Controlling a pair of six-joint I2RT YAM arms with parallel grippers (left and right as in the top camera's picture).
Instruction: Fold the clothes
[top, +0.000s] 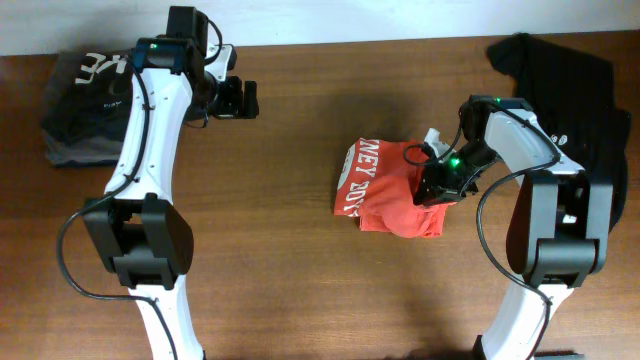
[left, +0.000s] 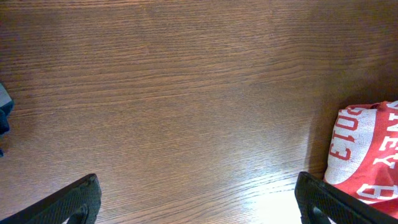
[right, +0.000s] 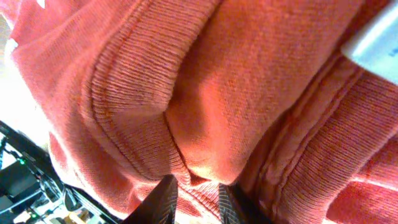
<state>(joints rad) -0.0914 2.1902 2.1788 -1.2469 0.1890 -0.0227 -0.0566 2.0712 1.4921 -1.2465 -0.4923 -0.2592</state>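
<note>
A red shirt (top: 385, 188) with white lettering lies partly folded in a bundle on the wooden table, right of centre. My right gripper (top: 437, 185) is at the bundle's right edge, part open at a fold of the red cloth; the right wrist view is filled with ribbed red fabric (right: 205, 87) in front of the fingers (right: 196, 199). My left gripper (top: 243, 99) is open and empty at the far left-centre, well apart from the shirt. In the left wrist view its fingers (left: 199, 202) frame bare wood, with the shirt's corner (left: 364, 155) at the right.
A dark folded garment (top: 85, 105) with white print lies at the far left. A black garment (top: 565, 75) is heaped at the far right, behind the right arm. The table surface (top: 290, 260) is brown wood.
</note>
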